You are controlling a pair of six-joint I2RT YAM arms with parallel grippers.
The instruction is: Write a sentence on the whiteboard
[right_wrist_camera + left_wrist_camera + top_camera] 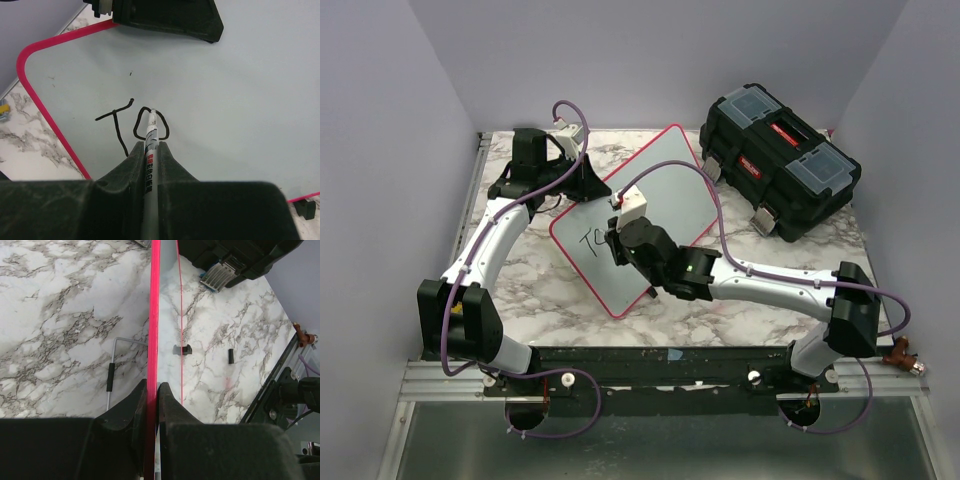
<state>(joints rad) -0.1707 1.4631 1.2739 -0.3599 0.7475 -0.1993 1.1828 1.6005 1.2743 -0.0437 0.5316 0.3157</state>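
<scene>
The marble table [520, 290] fills the middle of the top view, with the black toolbox [780, 165] at upper right. The whiteboard [670, 185] lies at centre, turned cornerwise, just left of the toolbox. The left gripper [152, 387] pinches the board's pink rim on its upper-left edge. The right gripper [150, 147] pinches a marker [151, 131], whose tip touches the board at the top of an "o". The sentence [116, 125] reads only "To", near the board's left corner. To write on well: press lightly and evenly, close the loop, and lift clear before the next letter. Match the first letters' size and line, and let the left pinch stop the board sliding.
</scene>
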